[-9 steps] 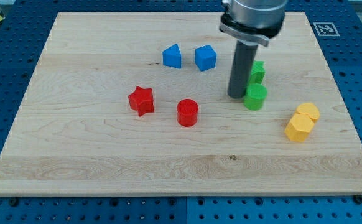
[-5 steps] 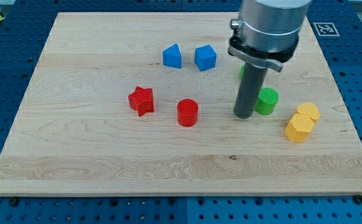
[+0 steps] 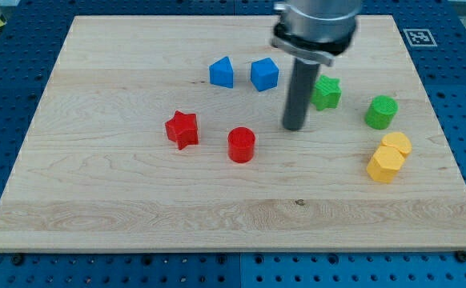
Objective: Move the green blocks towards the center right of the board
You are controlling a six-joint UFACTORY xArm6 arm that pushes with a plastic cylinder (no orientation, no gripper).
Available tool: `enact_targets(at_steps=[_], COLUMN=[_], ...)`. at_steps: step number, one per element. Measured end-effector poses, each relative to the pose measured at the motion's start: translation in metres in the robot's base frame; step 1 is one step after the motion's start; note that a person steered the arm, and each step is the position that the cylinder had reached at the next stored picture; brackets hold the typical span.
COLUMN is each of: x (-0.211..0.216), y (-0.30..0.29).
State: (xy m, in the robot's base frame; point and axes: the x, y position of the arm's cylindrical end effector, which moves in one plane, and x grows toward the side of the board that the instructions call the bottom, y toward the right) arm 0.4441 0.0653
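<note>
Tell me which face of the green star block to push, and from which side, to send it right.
Push the green star block on its face toward the view's left. My tip sits just left of and below it, so it must come level with the star first. The green cylinder already lies farther right.

No readable text, numbers or brands. Only sign: black-and-white square marker (image 3: 419,37) on blue table surface, upper right corner of frame; pattern too small to decode.

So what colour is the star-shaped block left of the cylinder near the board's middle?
Red: the star, like the cylinder beside it, clearest in the camera view.
</note>
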Motion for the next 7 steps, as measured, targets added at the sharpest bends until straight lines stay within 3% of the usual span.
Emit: enact_targets(at_steps=[1,4,5,7], x=[-0.019,-0.038,-0.042,-0.093], y=[0.001,0.094,0.086,0.065])
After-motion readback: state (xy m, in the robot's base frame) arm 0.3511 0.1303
